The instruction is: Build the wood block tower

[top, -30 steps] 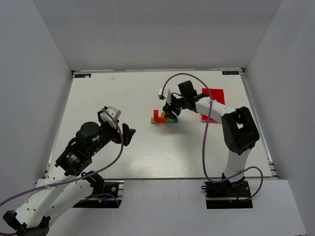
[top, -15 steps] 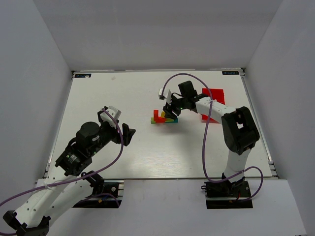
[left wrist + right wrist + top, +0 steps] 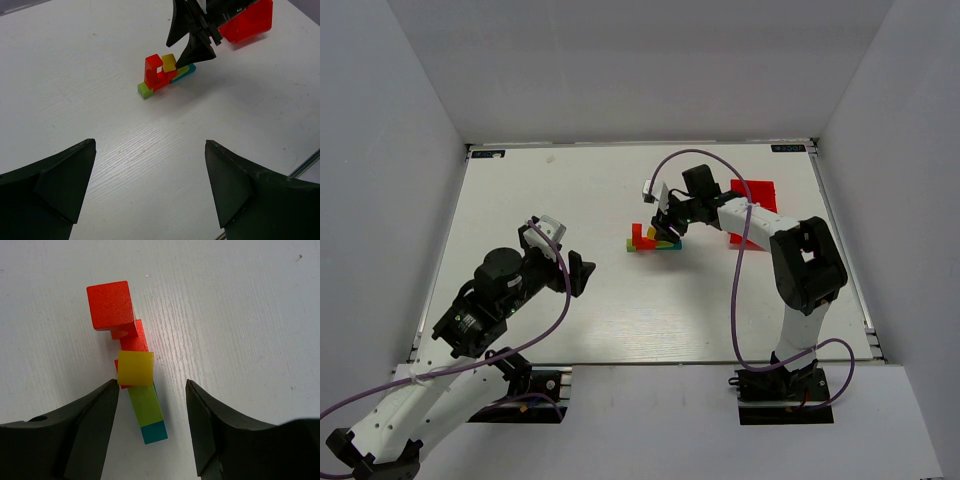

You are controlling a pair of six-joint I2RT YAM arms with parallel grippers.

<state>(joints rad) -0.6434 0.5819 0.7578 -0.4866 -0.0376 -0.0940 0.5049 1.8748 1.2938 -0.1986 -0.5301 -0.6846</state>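
Observation:
The wood block tower (image 3: 652,240) stands mid-table: a green bar (image 3: 145,405) over a teal one (image 3: 154,432), red blocks (image 3: 111,305) on them, and a yellow cube (image 3: 135,368) on top. It also shows in the left wrist view (image 3: 165,74). My right gripper (image 3: 669,230) hangs open just above it, jaws either side of the yellow cube and green bar; the left finger's tip is close to the cube, and I cannot tell if they touch. My left gripper (image 3: 582,274) is open and empty, well to the near left of the blocks.
A red plastic bin (image 3: 754,205) stands right of the blocks, behind the right arm; it also shows in the left wrist view (image 3: 247,22). The table's right edge (image 3: 842,240) runs beyond it.

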